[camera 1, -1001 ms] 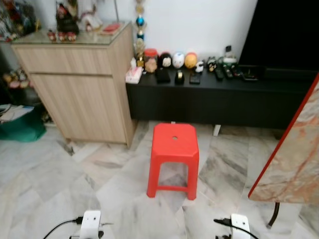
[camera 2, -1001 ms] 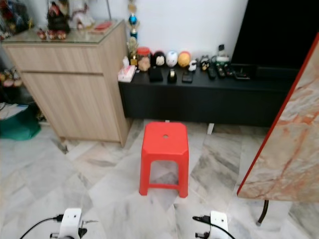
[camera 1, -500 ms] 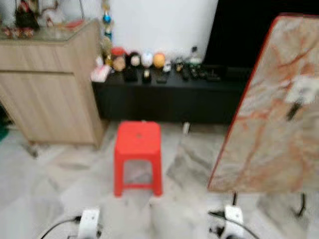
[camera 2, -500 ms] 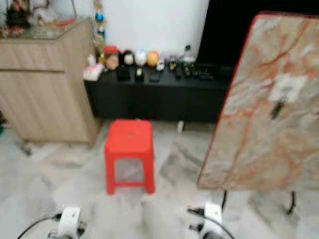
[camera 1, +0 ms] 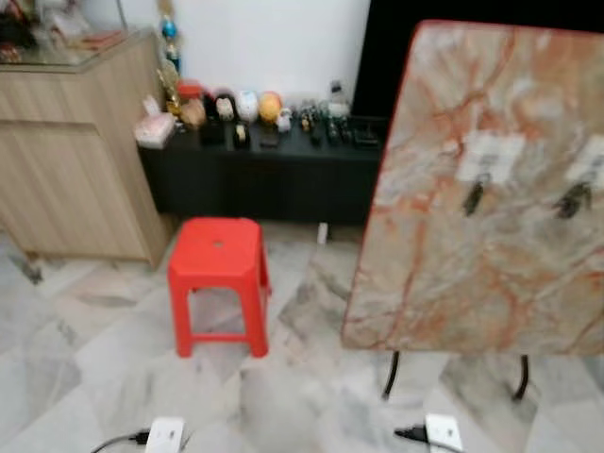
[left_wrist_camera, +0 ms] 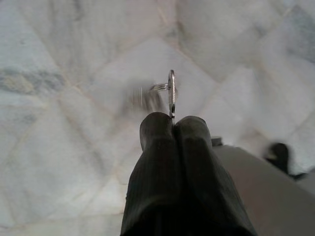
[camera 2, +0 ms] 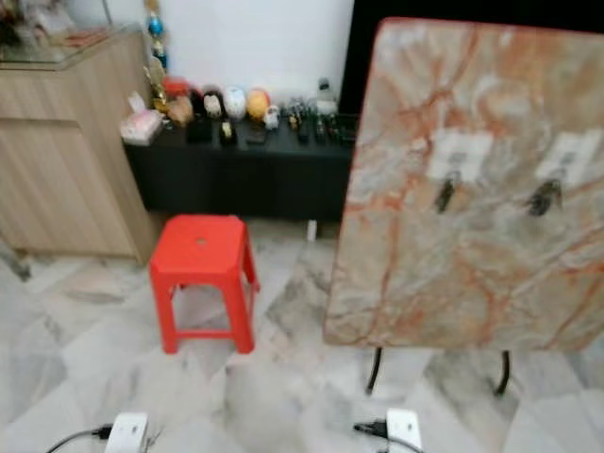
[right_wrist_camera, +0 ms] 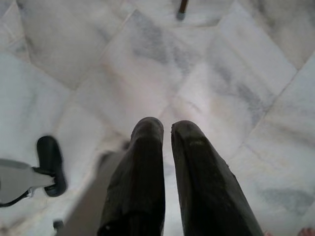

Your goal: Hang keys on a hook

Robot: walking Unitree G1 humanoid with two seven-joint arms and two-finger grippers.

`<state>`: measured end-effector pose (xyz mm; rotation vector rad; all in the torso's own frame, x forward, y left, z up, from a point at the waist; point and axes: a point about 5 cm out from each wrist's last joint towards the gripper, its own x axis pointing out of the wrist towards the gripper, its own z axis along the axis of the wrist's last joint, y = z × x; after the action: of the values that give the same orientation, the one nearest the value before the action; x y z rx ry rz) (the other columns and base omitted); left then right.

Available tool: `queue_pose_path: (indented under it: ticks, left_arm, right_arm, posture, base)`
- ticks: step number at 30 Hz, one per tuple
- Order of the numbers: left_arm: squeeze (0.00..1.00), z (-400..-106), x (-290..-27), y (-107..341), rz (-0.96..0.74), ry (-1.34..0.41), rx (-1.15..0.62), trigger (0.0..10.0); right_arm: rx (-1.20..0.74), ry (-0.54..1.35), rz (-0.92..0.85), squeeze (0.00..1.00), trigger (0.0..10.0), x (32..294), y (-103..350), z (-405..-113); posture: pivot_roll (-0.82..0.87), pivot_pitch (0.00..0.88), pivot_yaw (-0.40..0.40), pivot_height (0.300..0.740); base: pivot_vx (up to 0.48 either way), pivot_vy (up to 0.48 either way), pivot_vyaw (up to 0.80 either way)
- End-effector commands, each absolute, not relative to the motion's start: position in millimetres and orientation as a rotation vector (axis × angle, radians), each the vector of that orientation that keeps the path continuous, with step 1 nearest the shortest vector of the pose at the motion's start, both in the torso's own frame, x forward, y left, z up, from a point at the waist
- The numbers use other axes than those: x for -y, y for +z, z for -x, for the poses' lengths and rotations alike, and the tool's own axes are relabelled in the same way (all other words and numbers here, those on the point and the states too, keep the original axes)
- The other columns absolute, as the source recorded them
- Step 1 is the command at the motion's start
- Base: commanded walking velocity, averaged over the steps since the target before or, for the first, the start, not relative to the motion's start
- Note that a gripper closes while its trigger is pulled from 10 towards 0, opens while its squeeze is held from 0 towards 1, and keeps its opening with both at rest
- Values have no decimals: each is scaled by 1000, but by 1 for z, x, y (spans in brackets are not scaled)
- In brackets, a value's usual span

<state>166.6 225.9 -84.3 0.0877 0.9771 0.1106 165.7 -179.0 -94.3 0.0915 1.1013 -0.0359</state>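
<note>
My left gripper (left_wrist_camera: 173,120) hangs low over the marble floor, shut on a metal key ring (left_wrist_camera: 171,93); blurred keys (left_wrist_camera: 145,98) dangle from the ring. A marbled orange-and-grey board (camera 1: 444,264) stands on black legs ahead to the right. It carries two white plates, each with a dark hook: the left hook (camera 1: 472,196) and the right hook (camera 1: 573,200). My right gripper (right_wrist_camera: 166,129) points at the floor, its fingers nearly together with nothing between them.
A red plastic stool (camera 1: 217,274) stands on the floor left of the board. Behind it a low black cabinet (camera 1: 255,189) holds several small items. A wooden cabinet (camera 1: 66,160) stands at the far left. The board's legs (camera 1: 390,373) rest on the floor.
The camera has turned right: the stool and cabinets slid left in the picture, and the marbled board with both hooks has come further into view.
</note>
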Motion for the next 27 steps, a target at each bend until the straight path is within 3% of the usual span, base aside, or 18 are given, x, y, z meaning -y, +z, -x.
queue_pose_path:
  ticks: [1,17,24,27]
  left_arm:
    - [0,-168,-219,-85,-74,106,-963,10000]
    - [0,-165,-219,-86,-55,128,-965,10000]
    - [0,-165,-220,-86,-54,127,-959,10000]
    - [0,-165,-221,-85,-57,128,-957,10000]
  right_arm:
    - [-1097,-53,-75,0,10000,188,-94,-164]
    - [-1092,-60,-59,0,10000,199,-94,-159]
    - [-1089,-66,-61,0,10000,197,-94,-159]
    - [-1089,-76,-82,0,10000,195,-95,-159]
  posture:
    - [6,0,-58,740]
    - [2,0,-69,740]
    - [2,0,-67,740]
    - [1,0,-67,740]
  base:
    - [0,-420,0]
    - [0,-425,0]
    - [0,-426,741]
    - [0,-428,0]
